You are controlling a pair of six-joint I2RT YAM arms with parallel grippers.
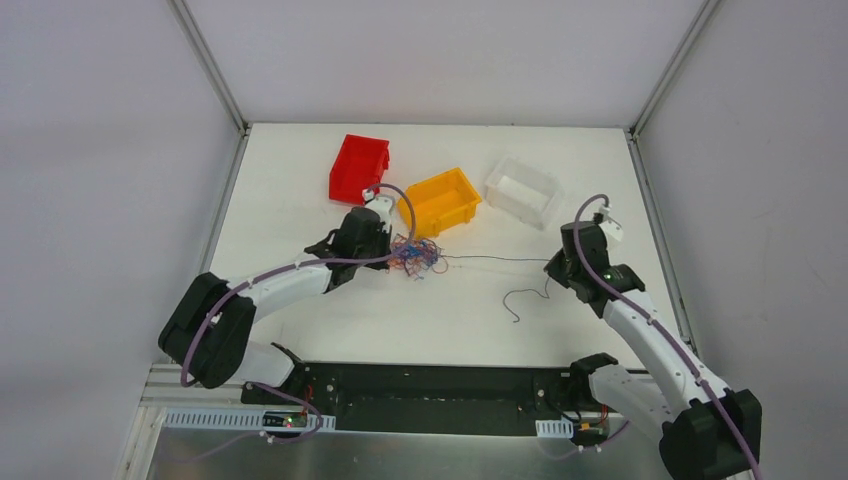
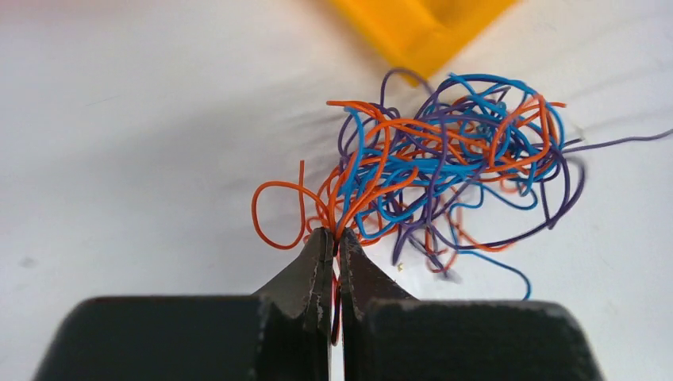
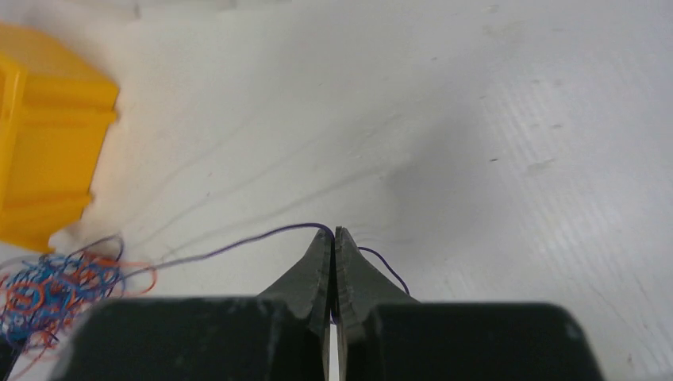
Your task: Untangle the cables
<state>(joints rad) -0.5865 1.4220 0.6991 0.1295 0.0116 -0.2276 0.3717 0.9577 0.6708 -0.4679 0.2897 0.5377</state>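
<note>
White tabletop [image 1: 300,200], pale enclosure walls. Three bins are set along the far side: a red bin [image 1: 358,165], a yellow bin [image 1: 440,200] and a clear bin [image 1: 522,190]. The yellow bin is used as the landmark.

The cables [image 2: 444,159] are seen as one knotted clump of blue, orange and purple strands, lying on the tabletop just in front of the yellow bin's near-left corner. One dark wire [image 1: 490,258] is drawn out of the clump in a fairly straight line, running off to the right of the yellow bin. Its free tail is curled on the tabletop, further right and nearer the arm bases.

The left hand [image 2: 334,236] is pinched closed on orange strands at the clump's near edge, just in front of the yellow bin. The right hand [image 3: 334,232] is closed on the dark wire, well to the right of the yellow bin.

Step judged: the clump is anchored by the left hand so the single wire can be pulled free by the right. The task is judged barely begun, as nearly all strands are knotted together.

To do it well, the anchor grip should be firm and low so the clump is not dragged. The pull should be made slowly, along the wire's own line and away from the yellow bin. If the knot is seen to tighten, tension should be eased and another grip taken. Slipping of such a thin wire from the fingers is a likely risk.
</note>
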